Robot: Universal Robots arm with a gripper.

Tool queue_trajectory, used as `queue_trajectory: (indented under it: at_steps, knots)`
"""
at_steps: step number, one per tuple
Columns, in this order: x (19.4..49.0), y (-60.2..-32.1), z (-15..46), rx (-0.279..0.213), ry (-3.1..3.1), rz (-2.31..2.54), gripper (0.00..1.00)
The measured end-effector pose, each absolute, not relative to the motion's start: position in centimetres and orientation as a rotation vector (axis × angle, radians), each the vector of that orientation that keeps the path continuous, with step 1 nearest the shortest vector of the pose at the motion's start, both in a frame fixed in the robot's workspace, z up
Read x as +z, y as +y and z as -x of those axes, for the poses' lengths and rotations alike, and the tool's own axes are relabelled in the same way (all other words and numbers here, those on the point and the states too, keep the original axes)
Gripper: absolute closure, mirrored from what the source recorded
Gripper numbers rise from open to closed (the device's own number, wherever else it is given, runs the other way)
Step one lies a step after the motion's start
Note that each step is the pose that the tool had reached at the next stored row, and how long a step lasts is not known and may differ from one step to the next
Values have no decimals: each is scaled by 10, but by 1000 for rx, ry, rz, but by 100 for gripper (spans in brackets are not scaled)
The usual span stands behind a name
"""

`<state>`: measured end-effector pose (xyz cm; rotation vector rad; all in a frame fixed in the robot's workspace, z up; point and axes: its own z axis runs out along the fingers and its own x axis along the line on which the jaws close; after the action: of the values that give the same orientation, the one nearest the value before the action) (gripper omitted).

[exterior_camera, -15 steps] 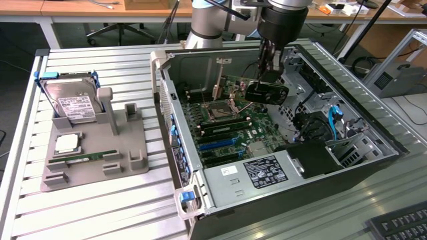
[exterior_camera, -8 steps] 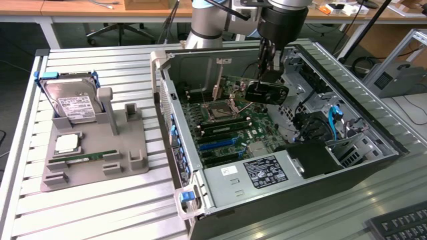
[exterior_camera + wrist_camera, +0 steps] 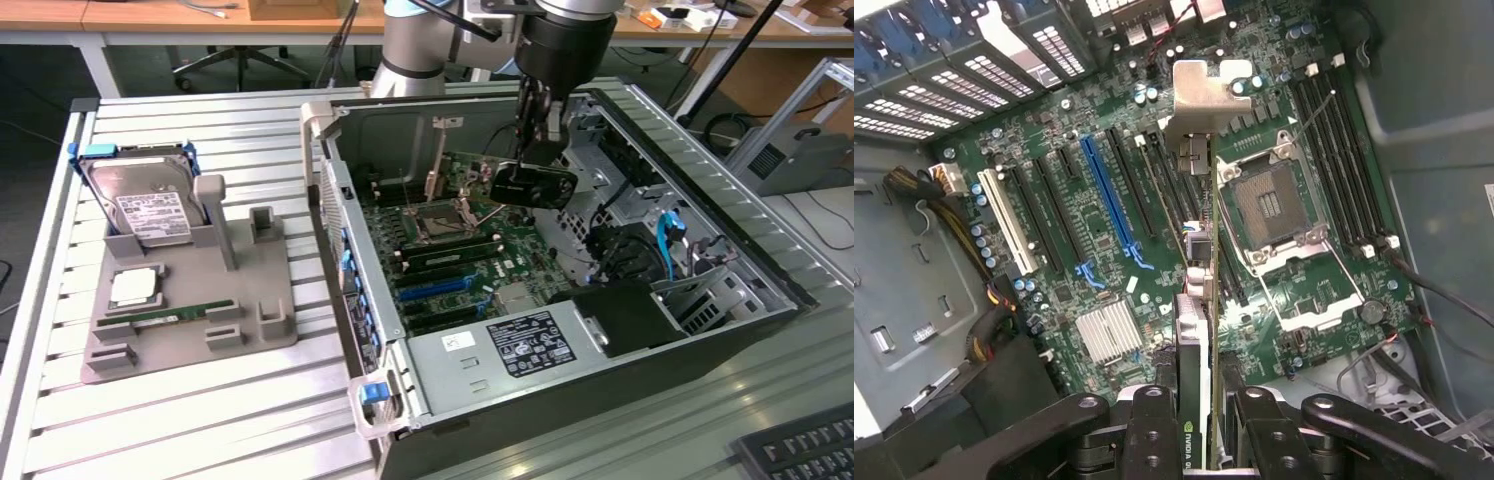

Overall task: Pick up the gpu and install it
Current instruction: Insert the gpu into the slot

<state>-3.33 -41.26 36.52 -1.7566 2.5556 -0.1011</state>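
1. gripper [image 3: 541, 150] [image 3: 1199, 445]: jaws drawn in narrow and clamped on the gpu, one finger pressed to each flat face (clearest in the wrist view, where the card runs edge-on between them).
2. gpu [image 3: 534, 187] [image 3: 1196, 330]: upper centre of the exterior frame, inside the open case. It stands on edge and hangs from the gripper above the motherboard. I can't tell whether its lower edge touches a slot.
3. silver bracket [image 3: 1199, 95]: on the end of the card farthest from the gripper, over the board.
4. motherboard [image 3: 461, 262] [image 3: 1069, 235]: lies flat in the case under the card. The CPU socket [image 3: 438, 222] [image 3: 1269, 205] is just beside the card's line. The blue slot [image 3: 1109, 200] is on the card's other side, apart from it.
5. case [image 3: 747, 300]: side open, centre to right of the exterior frame.
6. grey holder [image 3: 200, 335]: at the exterior view's left, close beside the case. The hard drive [image 3: 147, 205] stands upright at its upper end. The green memory stick [image 3: 174, 313] lies flat lower down.
7. keyboard [image 3: 801, 450]: lower right corner of the exterior frame.
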Motion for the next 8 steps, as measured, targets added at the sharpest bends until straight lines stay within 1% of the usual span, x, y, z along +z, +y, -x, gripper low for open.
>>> queue_trajectory:
  at_steps: [8]
  knots:
    - [365,-413,33,-101,2541,1778,73]
